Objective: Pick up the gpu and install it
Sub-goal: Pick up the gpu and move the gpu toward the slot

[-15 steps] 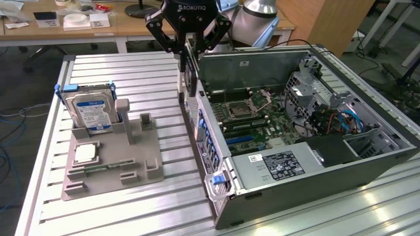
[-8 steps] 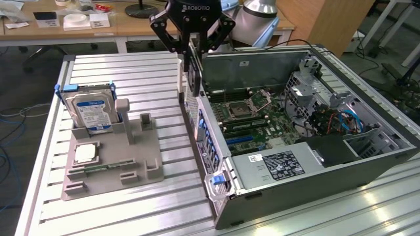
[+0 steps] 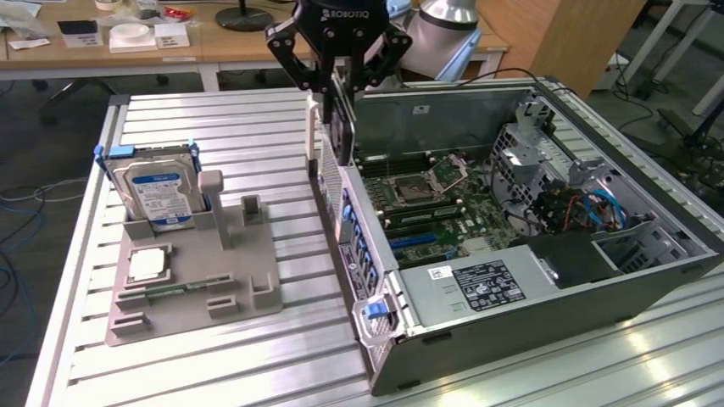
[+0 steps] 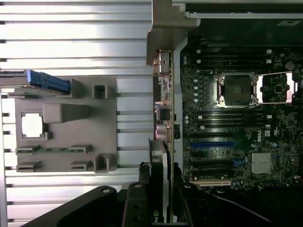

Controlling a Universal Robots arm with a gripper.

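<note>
Plainly the hazard lies at the case wall. Toward the table's [image 3: 226, 365] far edge, the gpu [image 3: 337, 127] hangs edge-down over the open computer case's [image 3: 543, 305] rear wall. The gripper [image 3: 339, 85] has its jaws partly closed, clamped on the card's upper part. Lowered off line, the bracket could snag that wall. Nearest in the case is the power supply [image 3: 481, 284], then the motherboard [image 3: 453, 212] with its socket [image 3: 413, 186] unlatched. The grey holder [image 3: 198, 271] by the edge on the exterior view's left carries a processor chip [image 3: 148, 264], then a hard drive [image 3: 158, 191].

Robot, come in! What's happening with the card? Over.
Claw shut on card. Card upright above the computer, not plugged in yet. Case wall right under it.
</note>
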